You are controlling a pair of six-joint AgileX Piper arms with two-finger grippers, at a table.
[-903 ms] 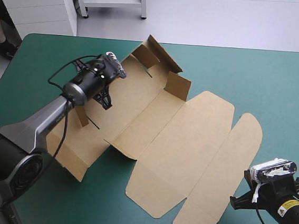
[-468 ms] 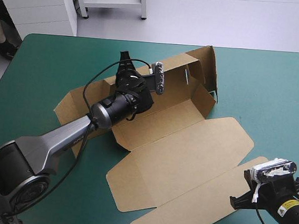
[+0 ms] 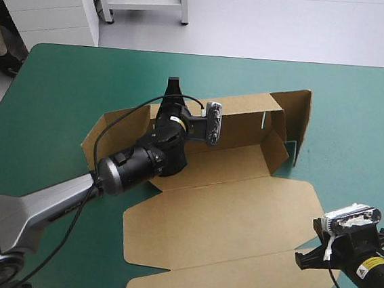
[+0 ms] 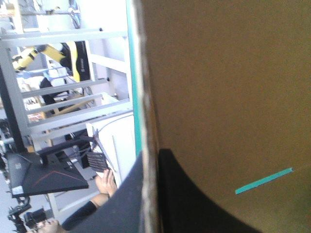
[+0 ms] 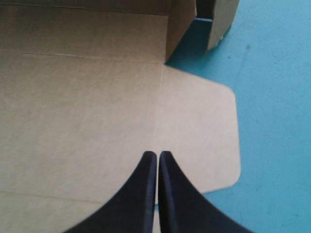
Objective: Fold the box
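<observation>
The brown box (image 3: 226, 208) lies in the middle of the teal-green cover (image 3: 359, 105), its lid flat toward the near edge and its far wall and right end wall raised. My left gripper (image 3: 173, 94) is shut on the top edge of the far wall. In the left wrist view the board's edge (image 4: 148, 121) runs up between the two black fingers (image 4: 180, 199), with my left gripper (image 4: 154, 158) closed on it. My right gripper (image 5: 157, 154) is shut and holds nothing. It hovers over the lid's rounded corner flap (image 5: 204, 131) near the table's front right.
A white cabinet (image 3: 49, 4) stands beyond the table's far left corner. Bare cover lies to the right of the box's raised end wall (image 3: 292, 123) and along the far edge.
My left gripper has swung to the right and toward the table's middle, turning the box with it. The far wall and end wall now stand up. The right arm has not moved.
</observation>
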